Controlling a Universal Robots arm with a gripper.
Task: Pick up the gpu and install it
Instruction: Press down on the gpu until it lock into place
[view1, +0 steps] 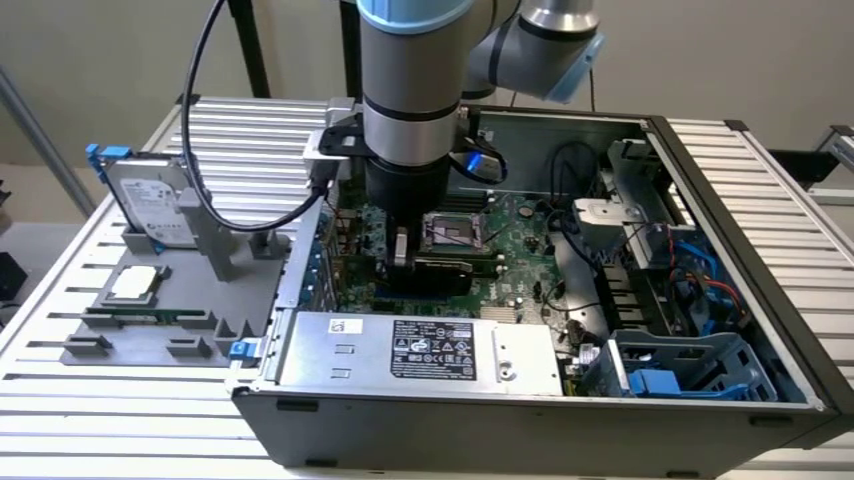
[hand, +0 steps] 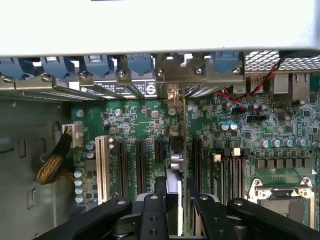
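The pincer (hand: 172, 202) is seen clamped on the gpu (hand: 176, 150), a thin card held edge-on, its grey metal bracket up at the case's rear wall. It is held over the green motherboard (hand: 145, 130), among the black slots (hand: 140, 167).

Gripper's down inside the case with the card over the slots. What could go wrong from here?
1. The gpu, held edge-on between the fingers, may miss its slot and press onto the motherboard.
2. Its end bracket could catch on the rear slot clips.
3. The gripper sits close to the CPU socket.
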